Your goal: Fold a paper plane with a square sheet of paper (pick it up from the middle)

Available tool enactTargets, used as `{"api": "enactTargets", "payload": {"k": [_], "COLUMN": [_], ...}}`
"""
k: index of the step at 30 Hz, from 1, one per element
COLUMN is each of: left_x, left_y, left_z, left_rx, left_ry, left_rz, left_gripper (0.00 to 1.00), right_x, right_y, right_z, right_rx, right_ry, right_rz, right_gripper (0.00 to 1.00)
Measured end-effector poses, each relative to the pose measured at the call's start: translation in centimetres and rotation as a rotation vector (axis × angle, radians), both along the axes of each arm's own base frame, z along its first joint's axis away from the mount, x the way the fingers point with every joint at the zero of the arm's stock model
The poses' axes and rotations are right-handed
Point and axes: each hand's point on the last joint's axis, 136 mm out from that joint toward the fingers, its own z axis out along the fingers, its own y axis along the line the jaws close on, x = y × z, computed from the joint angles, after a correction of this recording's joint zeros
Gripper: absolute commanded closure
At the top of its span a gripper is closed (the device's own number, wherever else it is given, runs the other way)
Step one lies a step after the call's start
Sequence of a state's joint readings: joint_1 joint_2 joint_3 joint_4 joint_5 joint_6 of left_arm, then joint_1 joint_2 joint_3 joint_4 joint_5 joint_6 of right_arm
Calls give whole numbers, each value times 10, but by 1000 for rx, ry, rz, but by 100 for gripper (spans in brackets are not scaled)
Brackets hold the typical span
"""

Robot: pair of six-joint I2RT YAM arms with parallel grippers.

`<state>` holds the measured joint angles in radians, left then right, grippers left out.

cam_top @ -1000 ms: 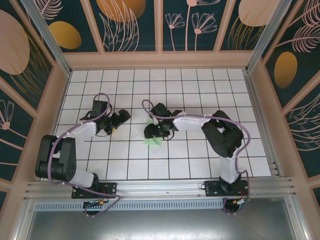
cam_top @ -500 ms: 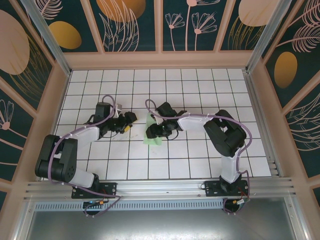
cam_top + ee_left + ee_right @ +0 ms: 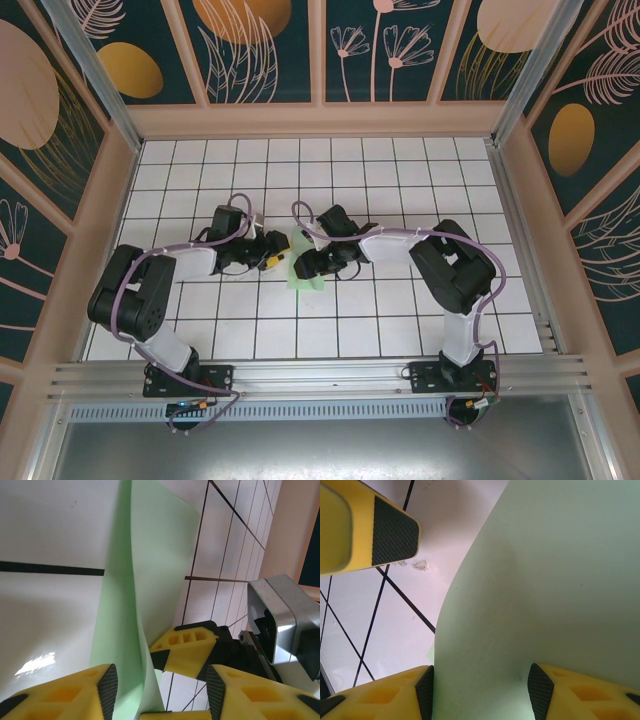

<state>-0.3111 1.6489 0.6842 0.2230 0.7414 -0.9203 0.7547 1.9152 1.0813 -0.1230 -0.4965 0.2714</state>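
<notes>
Square sheet of paper (image 3: 305, 283): pale green, creased, on the white gridded table (image 3: 400, 320), directly under the right gripper (image 3: 305, 265), with part of it raised off the tiles.

Right gripper: fingers spread, the sheet bowed across the gap between its pads (image 3: 424, 690). Cannot tell whether it is pinched.

Left gripper (image 3: 273, 260): just beside the right gripper, on its left, tips facing it. Its jaws stand apart. An upright fold of the sheet rises between them and runs on to the right gripper's yellow finger.
</notes>
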Motion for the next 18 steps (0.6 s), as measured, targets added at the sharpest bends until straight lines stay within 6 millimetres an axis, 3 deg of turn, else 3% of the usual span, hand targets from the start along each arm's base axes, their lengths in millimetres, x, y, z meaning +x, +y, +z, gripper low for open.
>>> {"api": "enactTargets", "payload": {"k": [18], "left_x": [8], "left_y": [-18], "left_z": [-23], "left_rx": [3], "left_ry": [51], "left_rz": [-36], "left_gripper": [64], "right_x": [0], "right_y": [0], "right_z": [1], "right_rx": [9], "right_ry": [-8], "right_rz": [4], "right_gripper": [43]}}
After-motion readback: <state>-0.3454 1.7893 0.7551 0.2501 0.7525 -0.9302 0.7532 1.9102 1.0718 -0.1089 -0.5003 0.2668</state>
